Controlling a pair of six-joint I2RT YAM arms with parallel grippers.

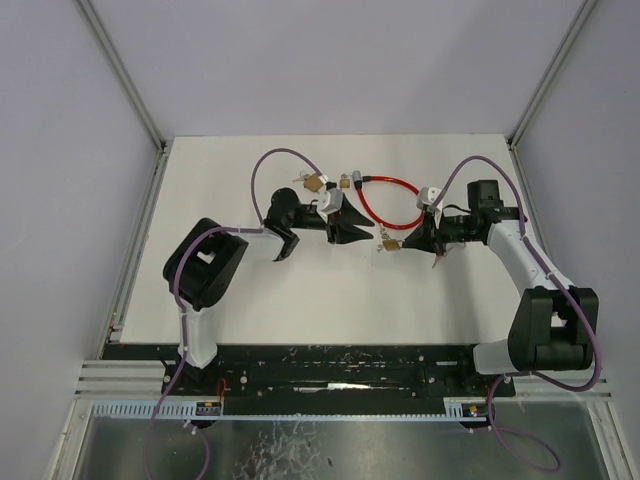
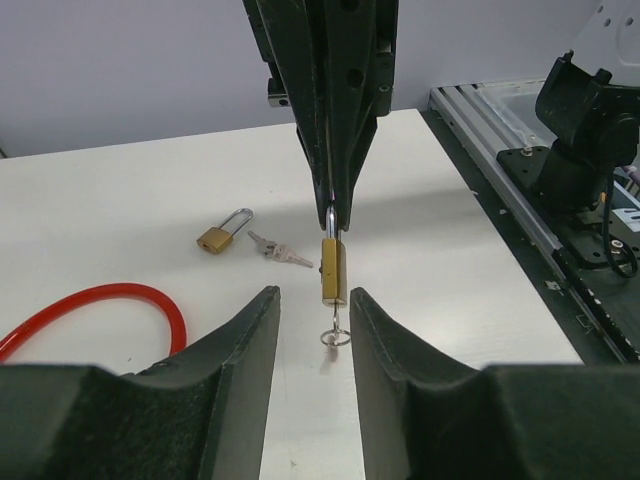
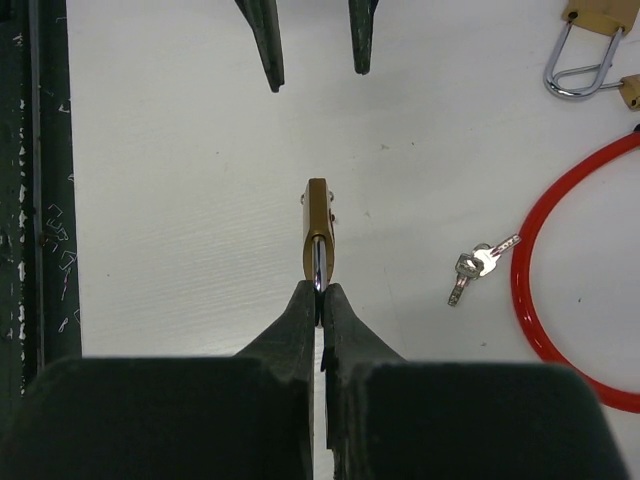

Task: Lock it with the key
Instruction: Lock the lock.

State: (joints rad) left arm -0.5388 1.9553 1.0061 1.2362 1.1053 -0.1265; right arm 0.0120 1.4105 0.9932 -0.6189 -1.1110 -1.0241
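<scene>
A small brass padlock (image 2: 333, 270) hangs well above the table with my right gripper (image 3: 320, 290) shut on its steel shackle (image 3: 317, 262). A key sticks out of the lock's body end, and its ring (image 2: 336, 336) lies just beyond the tips of my left gripper (image 2: 313, 295). The left gripper is open, and its fingers (image 2: 250, 340) are still short of the ring. From above, the padlock (image 1: 388, 243) sits between the left gripper (image 1: 358, 235) and the right gripper (image 1: 408, 243), which face each other.
A second brass padlock (image 2: 222, 236) lies with its shackle closed near a loose pair of keys (image 2: 280, 250). A red cable loop (image 1: 392, 205) curves behind both grippers. The table's metal rail (image 2: 520, 190) runs along the near side.
</scene>
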